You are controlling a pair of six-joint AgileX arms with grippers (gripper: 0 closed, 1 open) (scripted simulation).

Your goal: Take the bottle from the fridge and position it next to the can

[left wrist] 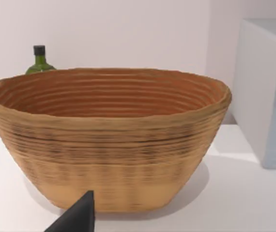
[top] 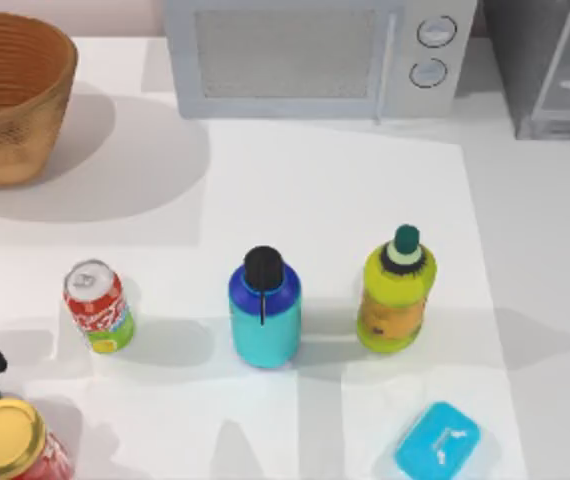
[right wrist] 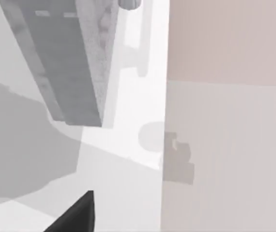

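Operator: Report the position of the task items.

Technician: The bottle (top: 264, 310) stands upright on the desk (top: 365, 180), between the can (top: 98, 306) and the yellow-green bottle (top: 397, 292). It is near the can but apart from it, not touching. The fridge (top: 550, 65) sits at the desk's far right corner, beside the microwave (top: 315, 55).

Operator: State of the jaws?

Technician: Cannot tell for either arm. The left wrist view faces the wicker basket (left wrist: 106, 140); the right wrist view faces the fridge side and the wall. Neither holds the bottle, which stands free.

Operator: Procedure for the step in hand?

Technician: Judged complete or nearly so: the bottle is already out of the fridge and alongside the can. If closer placement is required, grasp the body below the blue shoulder, keep it vertical, slide or lift toward the can, and stop short of contact to avoid tipping the can. Keep clear of the red jar (top: 10, 445) at the near left.
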